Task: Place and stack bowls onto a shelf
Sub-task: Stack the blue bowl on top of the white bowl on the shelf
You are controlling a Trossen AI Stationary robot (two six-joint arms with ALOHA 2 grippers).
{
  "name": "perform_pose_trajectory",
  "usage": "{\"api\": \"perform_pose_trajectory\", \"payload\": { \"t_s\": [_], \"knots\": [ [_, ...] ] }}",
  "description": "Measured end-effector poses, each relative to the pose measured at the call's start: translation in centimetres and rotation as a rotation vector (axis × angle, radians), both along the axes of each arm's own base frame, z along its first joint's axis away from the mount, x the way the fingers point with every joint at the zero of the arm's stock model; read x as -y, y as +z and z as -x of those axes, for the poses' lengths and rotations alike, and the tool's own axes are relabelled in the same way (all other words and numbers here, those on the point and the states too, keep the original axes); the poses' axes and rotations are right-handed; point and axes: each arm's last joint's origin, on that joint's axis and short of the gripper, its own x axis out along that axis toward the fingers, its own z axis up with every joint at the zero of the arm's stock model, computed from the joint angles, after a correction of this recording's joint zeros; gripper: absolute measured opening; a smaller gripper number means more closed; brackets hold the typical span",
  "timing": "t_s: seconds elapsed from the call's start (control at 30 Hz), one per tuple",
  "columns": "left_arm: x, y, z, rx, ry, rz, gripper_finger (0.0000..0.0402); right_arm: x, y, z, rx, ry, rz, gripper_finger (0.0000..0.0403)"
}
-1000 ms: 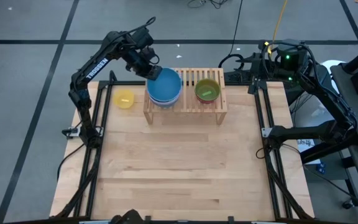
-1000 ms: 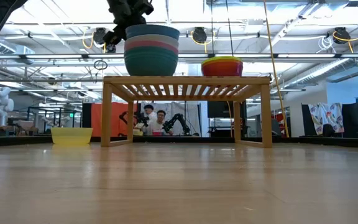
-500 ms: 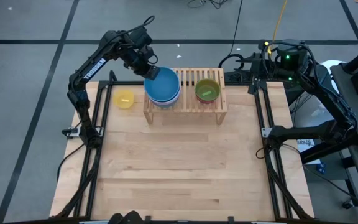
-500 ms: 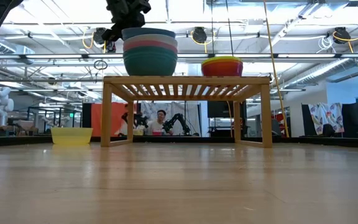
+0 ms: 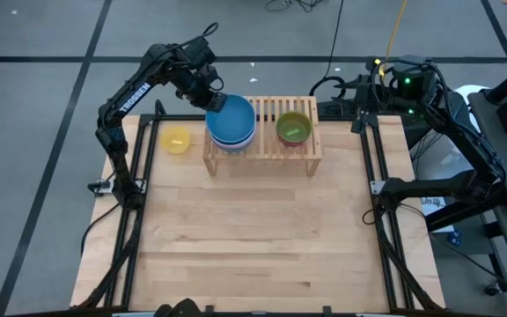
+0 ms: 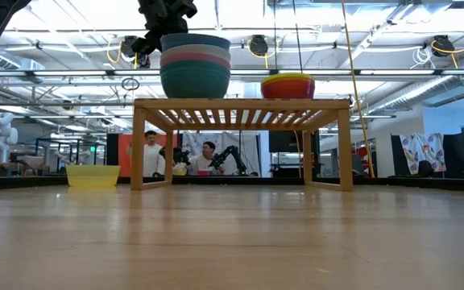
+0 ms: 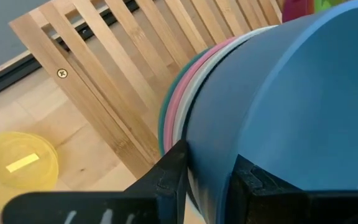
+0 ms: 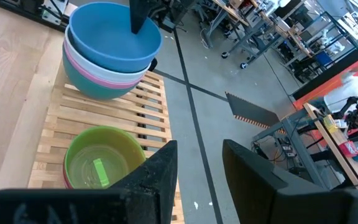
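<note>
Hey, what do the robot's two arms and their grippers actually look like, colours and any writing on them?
Both arms are black and jointed, with black cables running alongside. The left arm carries white TROSSEN lettering on its upper link. The right arm has small green lights near its wrist. The left gripper and right gripper each have two flat, matte black fingers.

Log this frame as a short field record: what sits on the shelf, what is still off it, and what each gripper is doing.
shelf: two stacks on top
large stack: blue bowl uppermost, white, pink and teal bowls below
small stack: lime green bowl uppermost
off shelf: yellow bowl on the table
left gripper: fingers astride the blue bowl's rim
right gripper: open, waiting off the shelf's right end
</note>
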Motion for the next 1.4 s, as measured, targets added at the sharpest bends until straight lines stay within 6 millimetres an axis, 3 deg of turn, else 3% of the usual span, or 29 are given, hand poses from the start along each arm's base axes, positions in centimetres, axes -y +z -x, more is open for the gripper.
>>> {"api": "perform_pose_trajectory", "payload": {
  "t_s": [0.2, 0.63, 1.4],
  "knots": [
    [0.10, 0.03, -0.07, 0.025, -0.028, 0.023, 0.0039, 0.00, -0.01, 0.00, 0.000, 0.000, 0.000, 0.0121],
    [0.25, 0.06, -0.18, 0.052, 0.043, 0.102, 0.0037, 0.00, -0.01, -0.01, 0.000, 0.000, 0.000, 0.0121],
    [0.40, 0.04, -0.31, 0.048, -0.058, 0.048, 0.0037, 0.00, -0.01, -0.01, -0.001, 0.001, 0.000, 0.0121]
  ]
}}
